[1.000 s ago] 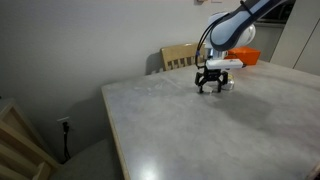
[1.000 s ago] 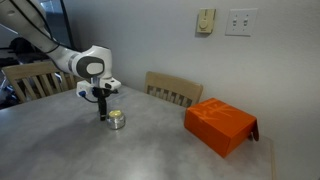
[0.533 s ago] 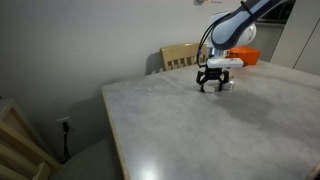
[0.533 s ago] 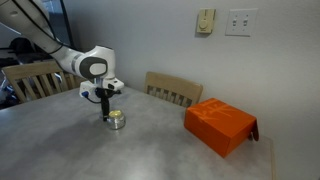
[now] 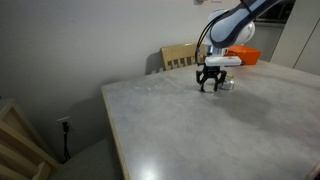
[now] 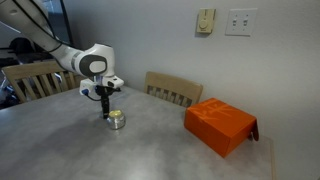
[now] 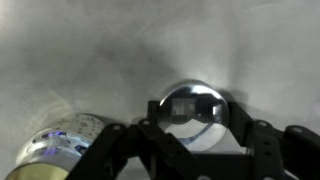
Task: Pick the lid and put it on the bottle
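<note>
In the wrist view the lid (image 7: 193, 104), a small shiny round cap, lies on the grey table between my fingers (image 7: 150, 128). My gripper (image 7: 193, 126) is shut on it from both sides. The bottle (image 7: 58, 150), a small squat silvery jar, stands just beside the gripper at the lower left of that view. In both exterior views the gripper (image 5: 210, 88) (image 6: 107, 114) points down at the tabletop, right next to the bottle (image 6: 117, 121) (image 5: 228, 84). The lid itself is too small to make out there.
An orange box (image 6: 221, 126) (image 5: 246, 56) lies farther along the marble-look table (image 5: 200, 130). Wooden chairs (image 5: 180, 56) (image 6: 172, 88) stand at the table's edges. A wall with a switch plate (image 6: 239, 22) is behind.
The jaws have closed on the lid; they stood wide a moment ago. The gripper has shifted slightly toward the bottle and stays low at the table.
</note>
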